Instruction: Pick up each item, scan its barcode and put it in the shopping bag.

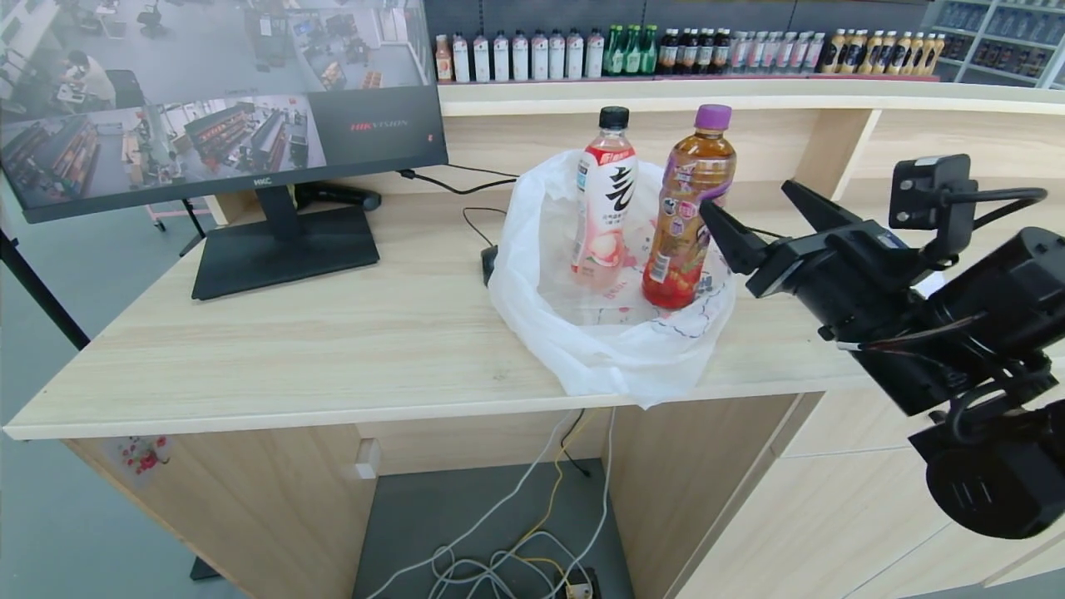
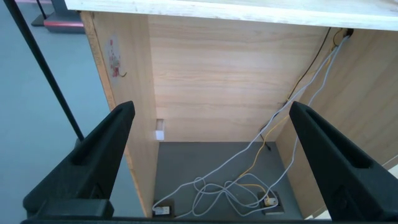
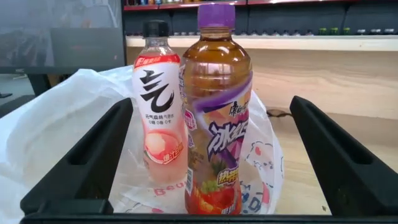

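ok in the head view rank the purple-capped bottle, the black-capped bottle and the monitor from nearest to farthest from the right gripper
1. Purple-capped bottle: upright in the shopping bag, right beside the right gripper.
2. Black-capped bottle: also in the bag, on the purple-capped one's left.
3. Monitor: at the far left of the counter.

Centre frame, a pink bottle and a brown bottle stand in the white bag; the right gripper gapes beside them.
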Robot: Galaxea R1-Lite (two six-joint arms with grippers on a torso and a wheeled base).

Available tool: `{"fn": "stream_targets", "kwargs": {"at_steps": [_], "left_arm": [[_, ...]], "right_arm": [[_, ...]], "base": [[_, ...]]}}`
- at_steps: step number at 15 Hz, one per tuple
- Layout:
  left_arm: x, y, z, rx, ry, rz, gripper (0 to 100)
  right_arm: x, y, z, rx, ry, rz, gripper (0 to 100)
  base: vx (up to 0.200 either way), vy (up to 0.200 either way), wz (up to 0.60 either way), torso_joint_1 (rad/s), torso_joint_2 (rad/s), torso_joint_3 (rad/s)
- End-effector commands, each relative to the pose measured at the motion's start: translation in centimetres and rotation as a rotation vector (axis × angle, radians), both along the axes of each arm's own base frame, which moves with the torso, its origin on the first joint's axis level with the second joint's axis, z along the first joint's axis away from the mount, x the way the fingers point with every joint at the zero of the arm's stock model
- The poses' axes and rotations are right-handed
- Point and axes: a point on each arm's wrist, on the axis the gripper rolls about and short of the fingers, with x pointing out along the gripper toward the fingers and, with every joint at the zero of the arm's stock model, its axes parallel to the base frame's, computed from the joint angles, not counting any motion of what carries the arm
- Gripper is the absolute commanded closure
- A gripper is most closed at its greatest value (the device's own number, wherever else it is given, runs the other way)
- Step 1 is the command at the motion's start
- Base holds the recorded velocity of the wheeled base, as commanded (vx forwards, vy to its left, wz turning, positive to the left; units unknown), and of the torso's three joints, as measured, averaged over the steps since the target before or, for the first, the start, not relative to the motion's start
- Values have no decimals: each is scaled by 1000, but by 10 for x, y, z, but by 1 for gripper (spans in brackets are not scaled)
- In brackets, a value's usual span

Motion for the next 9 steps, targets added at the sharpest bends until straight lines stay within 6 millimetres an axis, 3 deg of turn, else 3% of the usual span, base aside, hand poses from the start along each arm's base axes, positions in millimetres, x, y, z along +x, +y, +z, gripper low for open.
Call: {"fn": "stream_targets", "kwargs": {"at_steps": [1,7,9], "left_arm": [[0,0,0,0,0,-2,0],[0,0,0,7,0,-2,0],[0,0,0,6,0,-2,0]], "right_arm": [[-19,-4,11,11,-30,10,0],[-44,-13,17,8,-43,9,0],[-45,-14,16,7,-42,7,0]], "base": [[0,0,0,0,0,0],[0,0,0,0,0,0],[-200,0,0,2,2,-2]]}}
